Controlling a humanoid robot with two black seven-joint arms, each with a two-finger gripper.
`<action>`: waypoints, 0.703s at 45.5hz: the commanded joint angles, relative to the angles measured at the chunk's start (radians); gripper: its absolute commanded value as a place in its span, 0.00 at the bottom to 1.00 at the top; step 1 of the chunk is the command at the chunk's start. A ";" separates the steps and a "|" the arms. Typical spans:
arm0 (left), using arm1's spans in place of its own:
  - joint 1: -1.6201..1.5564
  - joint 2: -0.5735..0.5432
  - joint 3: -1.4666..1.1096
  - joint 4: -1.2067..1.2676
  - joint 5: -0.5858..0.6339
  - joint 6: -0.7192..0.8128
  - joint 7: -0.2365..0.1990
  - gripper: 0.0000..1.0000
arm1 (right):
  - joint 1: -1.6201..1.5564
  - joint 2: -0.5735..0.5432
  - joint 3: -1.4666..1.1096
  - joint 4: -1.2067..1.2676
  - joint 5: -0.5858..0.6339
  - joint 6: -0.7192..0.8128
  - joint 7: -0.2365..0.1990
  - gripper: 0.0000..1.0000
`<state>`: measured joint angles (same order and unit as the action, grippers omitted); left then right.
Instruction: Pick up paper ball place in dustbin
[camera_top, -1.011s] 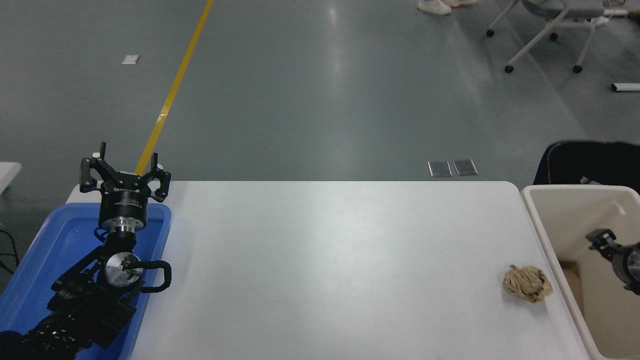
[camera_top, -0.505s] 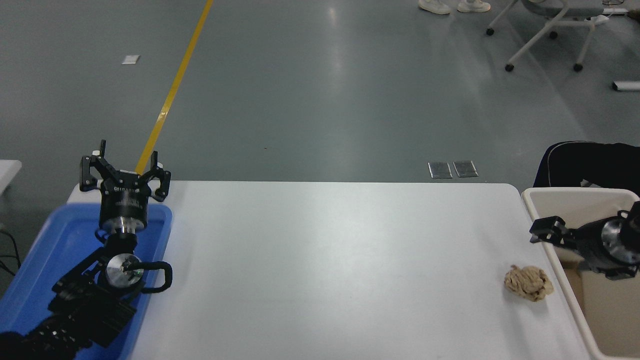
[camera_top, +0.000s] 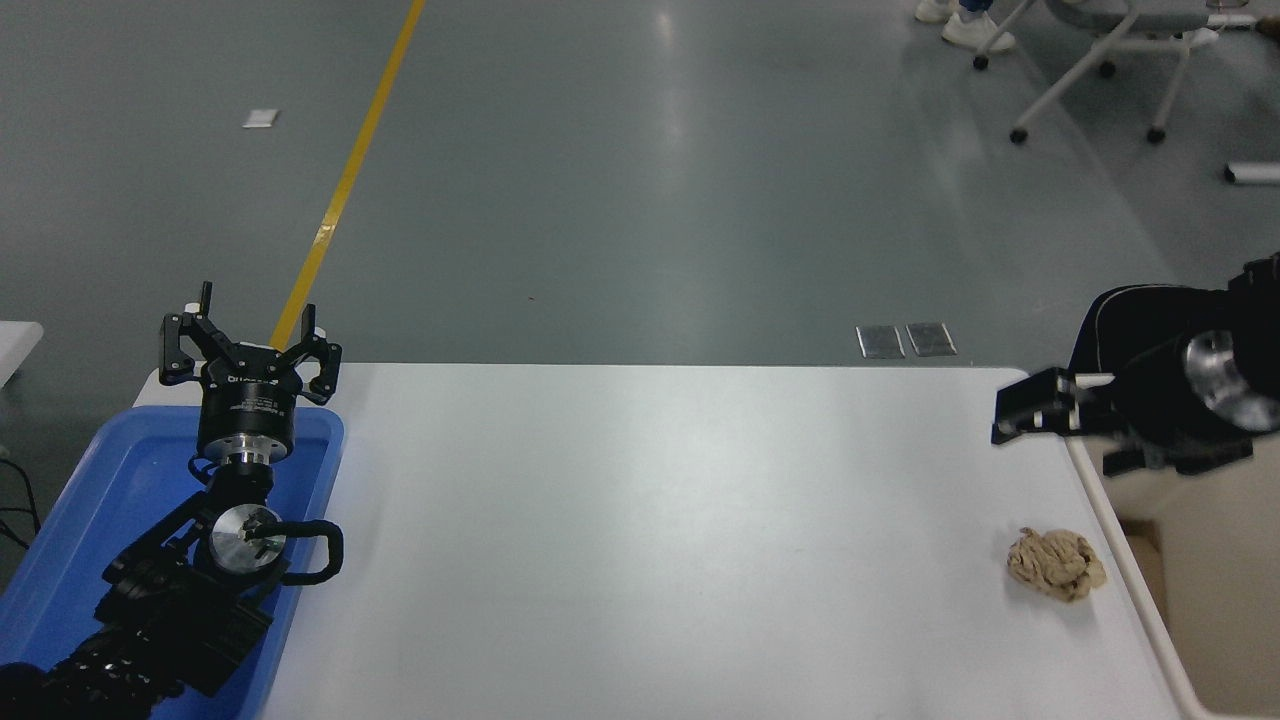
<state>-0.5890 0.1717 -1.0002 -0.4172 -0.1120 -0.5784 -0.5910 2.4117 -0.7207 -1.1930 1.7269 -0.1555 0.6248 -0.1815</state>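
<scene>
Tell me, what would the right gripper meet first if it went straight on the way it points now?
The right gripper points left across the far part of the white table. That way looks free as far as the picture shows. The paper ball lies nearer the camera, off this line, though height is hard to judge.

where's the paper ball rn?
In the head view the paper ball lies on the white table near its right edge, just left of the dustbin, below and clear of the right gripper.
</scene>
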 joint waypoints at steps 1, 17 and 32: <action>0.002 0.000 0.000 0.000 0.000 0.000 -0.001 0.99 | 0.188 -0.036 0.030 0.018 0.024 0.161 -0.007 1.00; 0.002 0.000 0.000 0.000 0.000 0.000 0.000 0.99 | 0.253 -0.054 0.010 0.018 0.017 0.161 -0.021 1.00; 0.000 0.000 0.000 0.000 0.000 0.000 -0.001 0.99 | 0.023 -0.140 -0.037 0.008 -0.033 0.161 -0.026 1.00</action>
<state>-0.5880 0.1724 -1.0005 -0.4169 -0.1120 -0.5784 -0.5917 2.5829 -0.8052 -1.2044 1.7448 -0.1496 0.7797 -0.2012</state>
